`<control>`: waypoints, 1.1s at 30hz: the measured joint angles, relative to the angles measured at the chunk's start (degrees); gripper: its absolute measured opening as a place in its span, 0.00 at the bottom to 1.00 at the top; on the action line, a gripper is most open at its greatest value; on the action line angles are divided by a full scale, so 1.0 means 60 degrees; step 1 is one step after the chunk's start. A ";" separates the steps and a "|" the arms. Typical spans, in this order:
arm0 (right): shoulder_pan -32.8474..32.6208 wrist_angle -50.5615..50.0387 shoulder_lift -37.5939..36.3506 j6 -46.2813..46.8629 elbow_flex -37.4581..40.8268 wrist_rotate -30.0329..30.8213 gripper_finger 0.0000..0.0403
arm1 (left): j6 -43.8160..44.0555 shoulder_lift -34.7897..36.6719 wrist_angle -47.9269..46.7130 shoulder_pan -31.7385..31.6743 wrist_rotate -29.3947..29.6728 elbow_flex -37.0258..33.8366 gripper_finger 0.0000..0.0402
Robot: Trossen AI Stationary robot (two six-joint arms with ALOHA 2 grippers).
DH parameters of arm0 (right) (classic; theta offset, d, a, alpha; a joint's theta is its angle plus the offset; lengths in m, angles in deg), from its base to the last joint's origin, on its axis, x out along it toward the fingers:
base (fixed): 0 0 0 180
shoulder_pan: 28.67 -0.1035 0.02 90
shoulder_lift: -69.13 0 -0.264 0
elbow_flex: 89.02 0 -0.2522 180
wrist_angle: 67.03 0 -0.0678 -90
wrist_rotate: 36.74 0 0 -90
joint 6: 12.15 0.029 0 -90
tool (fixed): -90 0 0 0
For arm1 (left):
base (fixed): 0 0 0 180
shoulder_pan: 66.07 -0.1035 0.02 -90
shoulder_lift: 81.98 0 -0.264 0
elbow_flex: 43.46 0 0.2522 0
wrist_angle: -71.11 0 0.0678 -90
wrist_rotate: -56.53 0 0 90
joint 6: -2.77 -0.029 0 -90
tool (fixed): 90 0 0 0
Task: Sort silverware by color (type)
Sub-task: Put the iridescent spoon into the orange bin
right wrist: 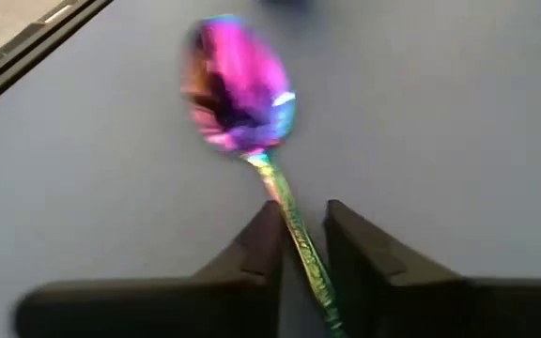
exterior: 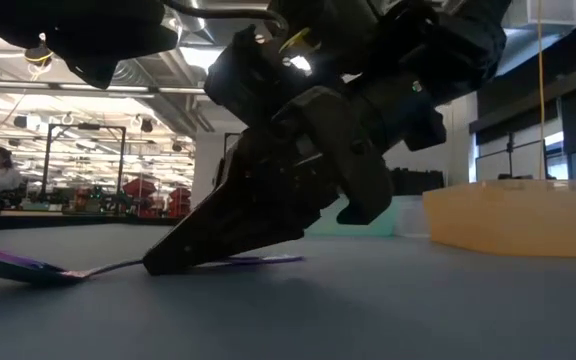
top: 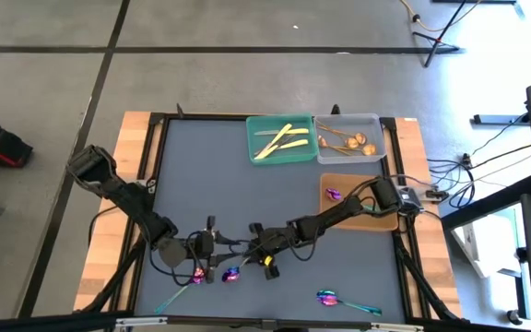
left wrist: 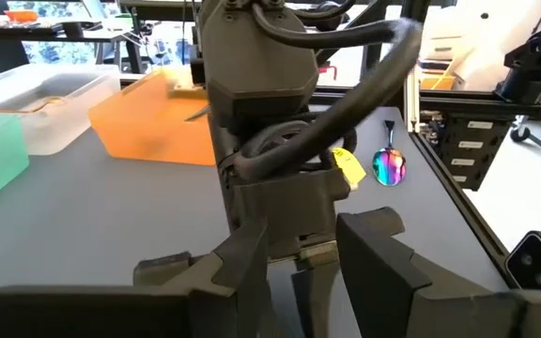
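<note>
My right gripper (top: 252, 260) is low on the table's near middle, closing on an iridescent purple-blue spoon (right wrist: 238, 89) whose bowl (top: 231, 274) lies flat. My left gripper (top: 208, 256) hovers open just left of it, facing the right arm, and holds nothing. A second iridescent spoon (top: 197, 275) lies below the left gripper, its teal handle running to the near edge. A third (top: 326, 297) lies near right, and a fourth (top: 333, 194) is in the orange tray. Pale gold knives (top: 279, 141) lie in the green tray and copper spoons (top: 350, 142) in the grey tray. My right gripper is closing on the spoon's slim handle (right wrist: 299, 239) a little behind the bowl, between its two fingers (right wrist: 266, 246). The fingers come slanting down from the table's right and lie along the handle. The bowl rests on the table, and the fingertips reach down to the surface (exterior: 158, 265).
The green tray (top: 254, 152), the grey tray (top: 376, 120) and the orange tray (top: 385, 221) stand along the far and right side. The two grippers are close together. Bare tabletop lies between the trays and the grippers.
</note>
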 joint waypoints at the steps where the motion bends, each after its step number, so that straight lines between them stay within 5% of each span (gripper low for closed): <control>1: 0.0045 -0.0015 0.0061 0.0000 -0.0004 -0.0011 0.13 | 0.0003 0.0000 0.0000 0.0000 0.0000 0.0000 0.31; 4: 0.0059 -0.0085 0.0134 -0.0012 -0.0004 -0.0083 0.03 | 0.0005 0.0000 -0.0004 -0.0001 0.0000 0.0000 0.31; 15: 0.0026 -0.0454 -0.0056 -0.0269 0.0004 0.0305 0.01 | 0.0024 0.0000 -0.0007 -0.0004 0.0029 0.0000 0.31; 33: -0.1116 -0.4639 -0.2778 -0.0817 0.0080 0.3276 0.01 | 0.0049 -0.0004 0.0000 0.0061 -0.0004 0.0000 0.31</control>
